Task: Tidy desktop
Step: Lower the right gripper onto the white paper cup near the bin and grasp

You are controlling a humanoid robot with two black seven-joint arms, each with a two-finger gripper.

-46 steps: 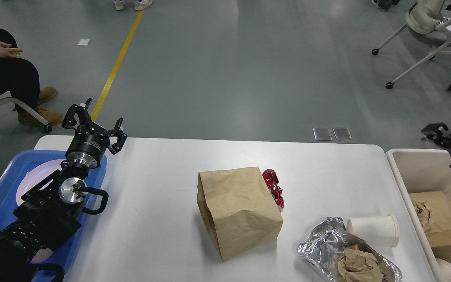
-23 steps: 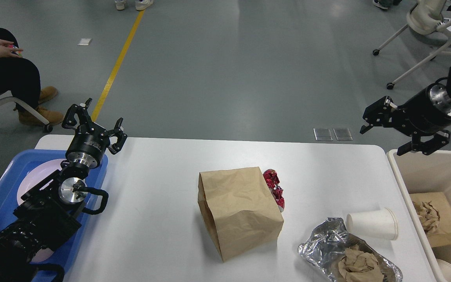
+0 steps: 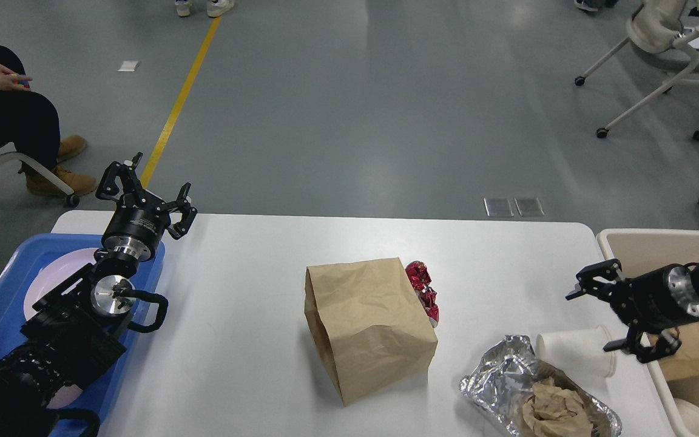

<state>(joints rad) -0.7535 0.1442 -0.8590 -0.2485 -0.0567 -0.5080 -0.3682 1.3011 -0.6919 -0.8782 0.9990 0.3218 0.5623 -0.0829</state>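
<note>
Swinging down toward the white paper cup point(image 3: 575, 351) at 4 o'clock, right gripper point(image 3: 616, 318) came in spread wide, empty; left gripper point(image 3: 146, 188) also spread, idle

Nothing legible stood out anywhere; whatever tiny print ringed the left end effector point(image 3: 146, 193) was too small to read.

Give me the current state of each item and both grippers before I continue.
Brown paper bag: lying on its side.
White paper cup: tipped on its side.
Crumpled foil tray: holds crumpled brown paper.
Red foil wrapper: crumpled, behind the bag.
Left gripper: fingers open, empty.
Right gripper: fingers open, empty, beside the cup.
</note>
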